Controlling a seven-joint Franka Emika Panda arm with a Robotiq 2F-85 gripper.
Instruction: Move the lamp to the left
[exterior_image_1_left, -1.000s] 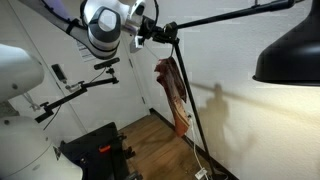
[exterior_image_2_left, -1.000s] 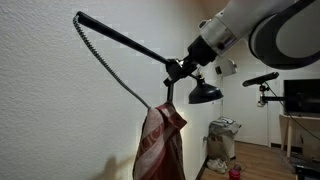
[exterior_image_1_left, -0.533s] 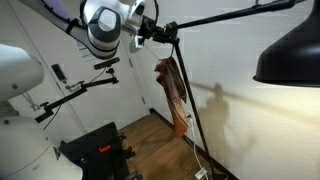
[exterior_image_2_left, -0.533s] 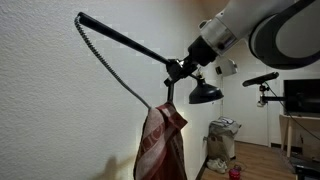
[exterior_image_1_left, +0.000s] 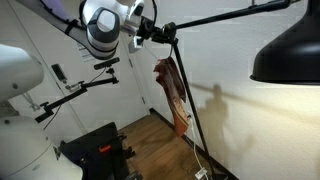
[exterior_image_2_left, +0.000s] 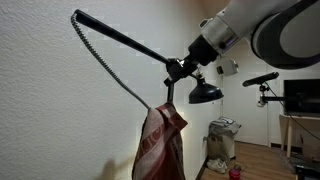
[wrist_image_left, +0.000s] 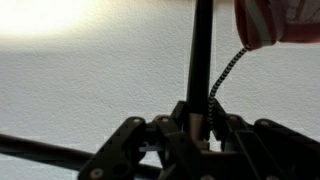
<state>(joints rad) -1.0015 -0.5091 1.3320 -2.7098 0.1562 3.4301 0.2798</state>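
Jaws: black Robotiq gripper (wrist_image_left: 200, 128) clamped tight on thin black metal lamp pole (wrist_image_left: 201, 50)
Axis: pole runs 12 to 6 o'clock through the jaws
Shade: black dome lampshade (exterior_image_1_left: 290, 55) at 3 o'clock of grip

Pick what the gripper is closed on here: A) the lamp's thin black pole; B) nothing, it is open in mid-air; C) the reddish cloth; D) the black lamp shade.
A: in the wrist view the lamp pole runs up between the fingers of the gripper, which press on it; the cloth hangs off to the side, untouched.
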